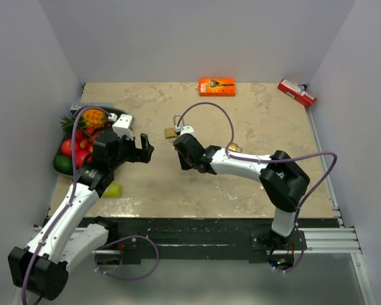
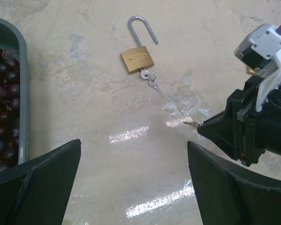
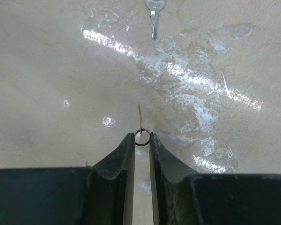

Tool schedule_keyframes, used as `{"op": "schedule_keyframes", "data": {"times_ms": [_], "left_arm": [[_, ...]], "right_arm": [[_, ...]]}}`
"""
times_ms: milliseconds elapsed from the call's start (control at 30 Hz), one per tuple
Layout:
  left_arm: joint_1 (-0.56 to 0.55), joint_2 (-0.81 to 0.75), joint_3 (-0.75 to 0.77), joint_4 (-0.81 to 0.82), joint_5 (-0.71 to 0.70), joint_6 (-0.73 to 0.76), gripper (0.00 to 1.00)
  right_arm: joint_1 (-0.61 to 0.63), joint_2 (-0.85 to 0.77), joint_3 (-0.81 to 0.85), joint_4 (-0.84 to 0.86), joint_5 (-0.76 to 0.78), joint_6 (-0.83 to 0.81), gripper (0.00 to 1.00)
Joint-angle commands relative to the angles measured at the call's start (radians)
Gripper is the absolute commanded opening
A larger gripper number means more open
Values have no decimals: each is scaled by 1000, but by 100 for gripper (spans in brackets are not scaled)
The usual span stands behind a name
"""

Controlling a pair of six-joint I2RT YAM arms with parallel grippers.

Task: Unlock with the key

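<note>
Looking from the left, what comes first? — Mia

A tray of fruit. Next to it is the left gripper. Its fingers are wide apart and hold nothing. — Ben

Where is the lock? — Mia

The lock lies flat on the table, between the two grippers and a bit farther back. Nothing touches it. — Ben

And the key? — Mia

One key sticks out of the bottom of the lock, so I think it is in the keyhole. A second key lies right beside it. — Ben

Is the lock open? — Mia

One end of the metal loop looks popped out of the body, so I think it is already unlocked. I cannot be fully sure. — Ben

What about the right gripper? — Mia

Its fingers are almost together and pinch a little wire ring, near the keys but apart from them. — Ben

So what is left? — Mia

Not much, I think. If the loop is not free, the key needs a turn. — Ben
</note>
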Motion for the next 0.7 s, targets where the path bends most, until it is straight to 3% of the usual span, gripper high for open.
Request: {"op": "schedule_keyframes", "data": {"times_ms": [0, 300, 400, 433, 533, 667], "left_arm": [[3, 12, -2, 37, 21, -3, 99], [3, 37, -7, 48, 63, -3, 99], [3, 44, -5, 48, 69, -3, 99], [3, 46, -5, 46, 69, -3, 99], [3, 47, -5, 46, 71, -3, 99], [3, 49, -5, 46, 74, -1, 99]], "right_arm": [[-1, 23, -6, 20, 17, 23, 11], [-87, -3, -132, 60, -53, 106, 14], [-108, -20, -164, 50, -53, 112, 23], [-114, -35, -178, 45, -52, 112, 33], [-118, -55, -193, 28, -35, 108, 51], [-119, -95, -193, 10, -20, 39, 60]]}}
